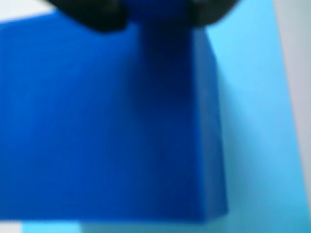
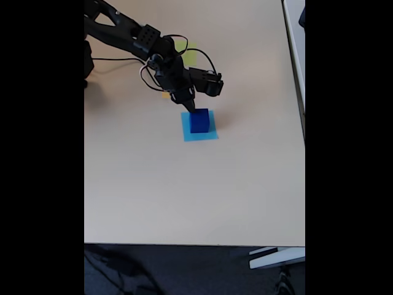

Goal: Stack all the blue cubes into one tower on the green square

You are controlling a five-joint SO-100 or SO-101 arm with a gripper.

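From my remote station, the fixed view showed the arm point(image 2: 132, 40) reaching in from the 10 o'clock corner of the beige worktop point(image 2: 184, 190), with its black cables looped above the wrist. The pincer point(image 2: 189, 108) pointed down at the upper left edge of a dark blue cube point(image 2: 199, 120), touching or just above it. I could not tell whether the pincer was released or clenched: in the fixed view the tips were too small to separate, and in the wrist view only dark, blurred finger shapes point(image 1: 92, 14) appeared along the top edge.

The dark blue cube stood upright on a flat light blue square point(image 2: 200, 134), toward that square's 12 o'clock side, with paper exposed at 6 o'clock and at 3 o'clock. In the wrist view I saw the same cube point(image 1: 107, 131) very close, out of focus, its top face large in the picture and its shaded side face turned to 3 o'clock, with the light blue square point(image 1: 262, 111) beyond it on that side.

At 12 o'clock from the cube, partly hidden behind the arm, lay a yellow-green paper patch, the green square point(image 2: 188, 55). It was well apart from the cube. A small orange patch point(image 2: 166, 95) showed just left of the pincer under the wrist.
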